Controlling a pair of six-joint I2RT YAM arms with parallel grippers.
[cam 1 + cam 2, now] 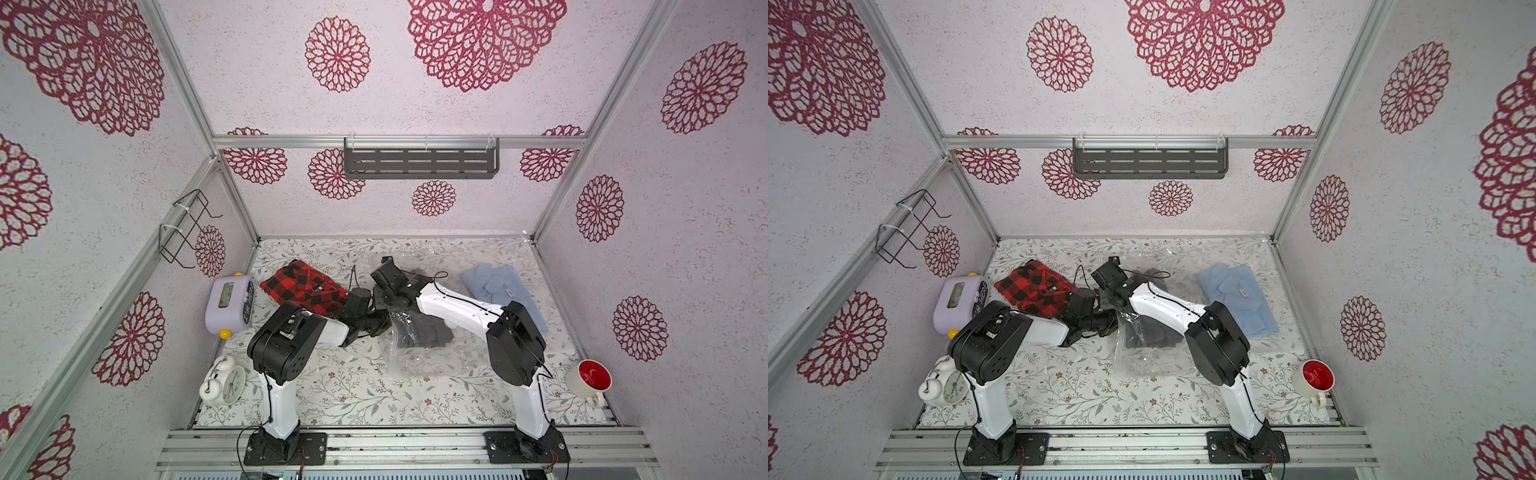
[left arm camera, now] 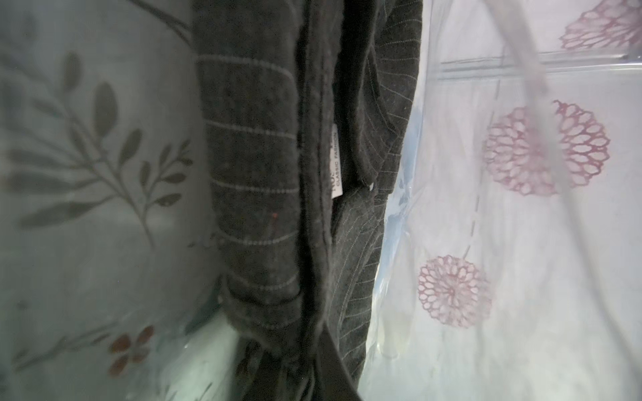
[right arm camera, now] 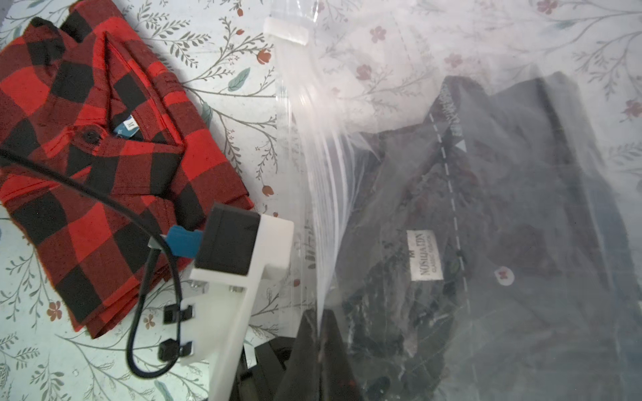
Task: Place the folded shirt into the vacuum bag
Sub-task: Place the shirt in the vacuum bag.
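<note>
The clear vacuum bag lies mid-table, its mouth toward the left arm. A folded dark pinstriped shirt sits inside it, seen through the film in the right wrist view. My left gripper reaches into the mouth; in its wrist view it is shut on the shirt's edge. My right gripper is shut on the bag's upper film at the mouth, holding it lifted.
A folded red-and-black plaid shirt lies left of the bag, a folded light blue shirt to its right. A lilac radio and white alarm clock stand at the left edge, a red-lined mug at the front right.
</note>
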